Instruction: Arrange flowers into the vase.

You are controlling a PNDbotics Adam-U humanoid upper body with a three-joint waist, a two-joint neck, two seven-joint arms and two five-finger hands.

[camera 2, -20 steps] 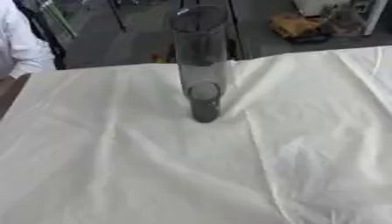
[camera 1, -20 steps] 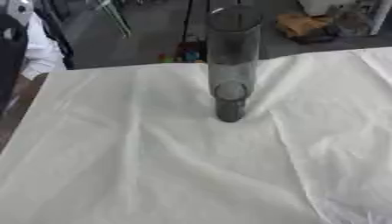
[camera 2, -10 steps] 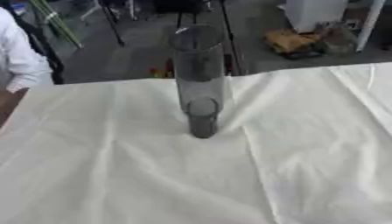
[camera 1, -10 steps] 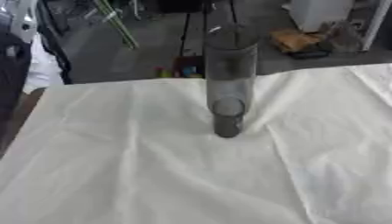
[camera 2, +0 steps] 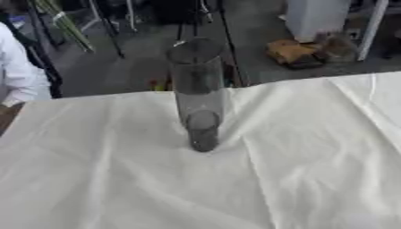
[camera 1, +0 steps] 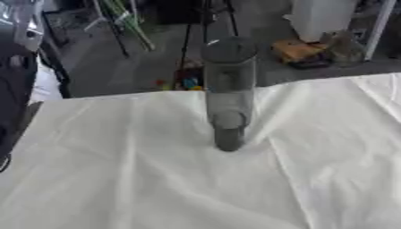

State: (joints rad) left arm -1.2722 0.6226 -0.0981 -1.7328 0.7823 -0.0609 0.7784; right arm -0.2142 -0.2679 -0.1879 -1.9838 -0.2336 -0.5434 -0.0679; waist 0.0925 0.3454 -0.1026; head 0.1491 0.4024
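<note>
Only part of my left hand shows, at the left edge of the left view, and my right hand shows in neither view, so I cannot tell how their fingers stand — wide, narrow or holding anything.

The vase (camera 1: 228,96) stands upright just above the middle of the frame: a tall, clear cylinder with a grey tint, its round mouth open at the top and its base resting on the white cloth (camera 1: 156,179). Its upper part rises past the far edge of the table, so the mouth shows against the dark floor (camera 2: 141,53) behind. I see no stems inside the glass.

The cloth covers the table across the whole lower part of the frame and lies in soft wrinkles, with one long fold running down toward the lower right. No flowers lie on the part of the cloth I can see.
</note>
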